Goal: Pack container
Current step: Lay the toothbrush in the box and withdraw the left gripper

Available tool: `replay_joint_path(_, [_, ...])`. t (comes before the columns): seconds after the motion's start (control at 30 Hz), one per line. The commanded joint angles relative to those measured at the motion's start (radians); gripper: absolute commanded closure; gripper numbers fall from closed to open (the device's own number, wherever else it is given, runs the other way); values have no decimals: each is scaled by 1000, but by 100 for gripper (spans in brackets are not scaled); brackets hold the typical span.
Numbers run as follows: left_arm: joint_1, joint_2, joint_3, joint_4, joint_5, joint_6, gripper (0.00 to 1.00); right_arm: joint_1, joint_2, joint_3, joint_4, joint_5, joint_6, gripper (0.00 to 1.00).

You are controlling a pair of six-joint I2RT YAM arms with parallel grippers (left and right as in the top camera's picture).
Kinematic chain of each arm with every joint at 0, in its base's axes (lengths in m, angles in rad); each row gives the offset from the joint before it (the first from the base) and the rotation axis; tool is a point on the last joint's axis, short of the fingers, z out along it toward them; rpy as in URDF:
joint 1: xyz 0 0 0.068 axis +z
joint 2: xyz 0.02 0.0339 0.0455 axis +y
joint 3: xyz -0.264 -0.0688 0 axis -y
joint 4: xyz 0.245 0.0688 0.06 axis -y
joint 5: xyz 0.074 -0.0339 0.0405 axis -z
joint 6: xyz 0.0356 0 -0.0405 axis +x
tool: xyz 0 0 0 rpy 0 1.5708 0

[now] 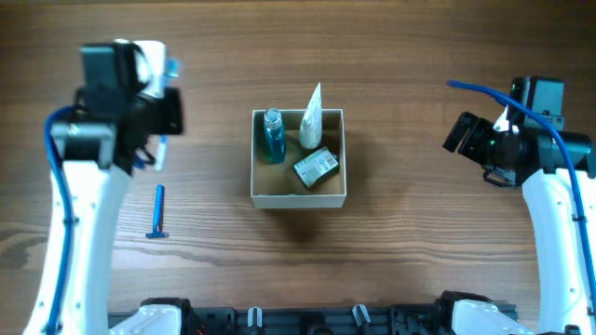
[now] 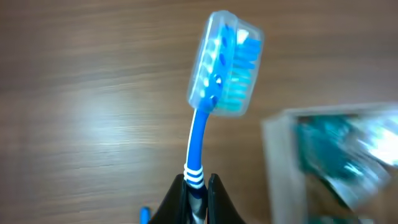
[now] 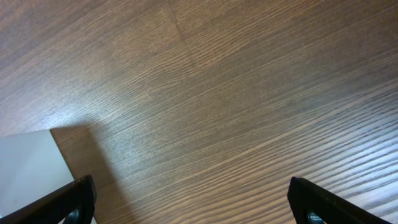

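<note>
Wood-grain brown desk (image 1: 419, 233) carries the square open-top container with thin white walls and a tan inside (image 1: 298, 199) at its centre, between the two arms. Inside it are a teal liquid bottle (image 1: 272, 135), a white squeeze tube (image 1: 312, 116) leaning on the far wall, and a green rectangular packet (image 1: 316, 167).

Left tool (image 2: 196, 190): closed narrowly on the handle of a blue toothbrush with a clear plastic cap over its head (image 2: 199, 134), which is held above the desk. The container lies to this tool's right, apart from it. The left wrist view shows its near wall as a blur at the right edge.

Right tool (image 3: 189, 186): spread wide, nothing between its fingers (image 3: 68, 199). The container sits well apart on its left, with only a white wall at the lower left of the right wrist view.

A blue disposable razor (image 1: 158, 214) lies on the desk left of the container, apart from it.
</note>
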Motion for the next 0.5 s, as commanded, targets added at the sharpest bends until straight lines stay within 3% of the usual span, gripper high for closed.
replay_joint_path(0.0, [-225,-8,-2,-103,92,248,96,-4,6,-1,1,-9,6,0])
replay_joint_path(0.1, [-402,-4,-2,-130,98,470,96,-4,6,-1,3,-8,5,0])
replay_joint_path(0.27, [-599,22,-2,-47,132,848,96,-4,6,-1,12,-8,5,0])
replay_joint_path(0.47, [-615,160,-2,-23,132,865,96,-4,6,-1,11,-8,5,0])
